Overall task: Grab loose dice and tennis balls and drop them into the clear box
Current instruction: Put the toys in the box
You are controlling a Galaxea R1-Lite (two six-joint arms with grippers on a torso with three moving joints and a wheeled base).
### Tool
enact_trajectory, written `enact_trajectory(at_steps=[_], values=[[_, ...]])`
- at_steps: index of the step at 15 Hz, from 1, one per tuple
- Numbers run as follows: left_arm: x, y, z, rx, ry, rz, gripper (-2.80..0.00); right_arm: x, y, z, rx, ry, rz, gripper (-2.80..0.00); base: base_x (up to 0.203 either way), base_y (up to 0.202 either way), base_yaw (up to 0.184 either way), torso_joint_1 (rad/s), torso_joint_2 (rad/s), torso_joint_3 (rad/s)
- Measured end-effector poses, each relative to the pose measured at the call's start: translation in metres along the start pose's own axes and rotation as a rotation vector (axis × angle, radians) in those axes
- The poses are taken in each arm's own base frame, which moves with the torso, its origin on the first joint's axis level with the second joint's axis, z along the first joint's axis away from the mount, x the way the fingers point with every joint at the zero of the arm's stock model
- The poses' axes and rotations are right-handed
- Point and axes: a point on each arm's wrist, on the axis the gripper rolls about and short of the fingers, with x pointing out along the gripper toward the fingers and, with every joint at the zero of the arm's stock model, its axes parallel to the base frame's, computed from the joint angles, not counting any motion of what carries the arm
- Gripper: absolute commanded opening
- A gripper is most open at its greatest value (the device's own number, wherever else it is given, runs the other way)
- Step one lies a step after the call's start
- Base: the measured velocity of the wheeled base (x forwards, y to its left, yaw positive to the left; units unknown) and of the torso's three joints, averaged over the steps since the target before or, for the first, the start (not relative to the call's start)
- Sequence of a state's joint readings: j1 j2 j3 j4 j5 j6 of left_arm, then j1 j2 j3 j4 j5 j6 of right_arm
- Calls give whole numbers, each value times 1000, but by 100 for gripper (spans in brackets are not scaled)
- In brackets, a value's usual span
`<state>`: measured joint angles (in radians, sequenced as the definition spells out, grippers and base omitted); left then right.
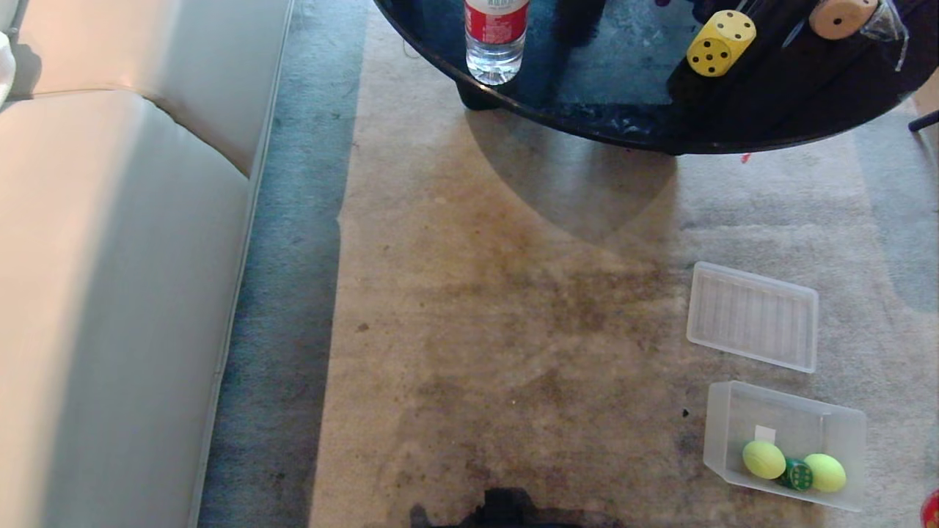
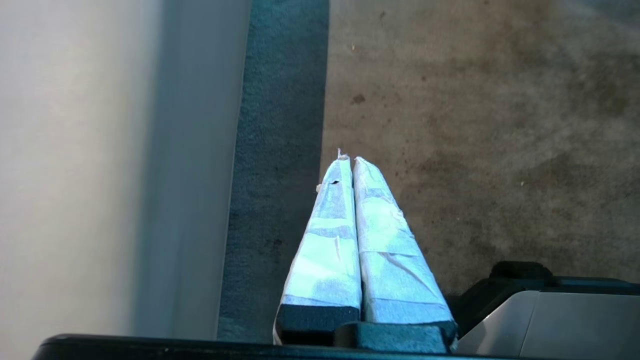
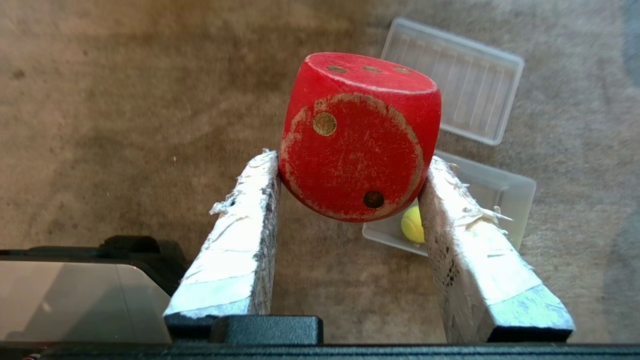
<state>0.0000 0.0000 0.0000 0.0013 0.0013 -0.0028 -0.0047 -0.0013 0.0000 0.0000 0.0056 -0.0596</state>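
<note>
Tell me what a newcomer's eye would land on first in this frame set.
The red die, clamped between the right gripper fingers above the carpet, fills the right wrist view. In the head view, the clear box on the carpet at lower right holds two tennis balls and a green die, its lid beside it. A yellow die sits on the dark table.

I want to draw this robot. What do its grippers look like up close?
Both look alike. The left gripper has two long fingers that narrow toward the tips, wrapped in whitish, wrinkled tape, on a black base. The right gripper has the same taped fingers, but its tape is frayed and torn at the tips, with dark speckled inner pads. No cables show.
</note>
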Motion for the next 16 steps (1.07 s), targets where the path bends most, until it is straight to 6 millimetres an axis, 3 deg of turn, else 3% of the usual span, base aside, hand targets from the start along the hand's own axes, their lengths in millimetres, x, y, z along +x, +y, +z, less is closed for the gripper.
enact_trajectory(at_steps=[16], values=[[0, 0, 0, 0, 0, 0, -280, 0, 0, 0, -1, 1, 2, -280, 0, 0, 0, 3, 3, -199]])
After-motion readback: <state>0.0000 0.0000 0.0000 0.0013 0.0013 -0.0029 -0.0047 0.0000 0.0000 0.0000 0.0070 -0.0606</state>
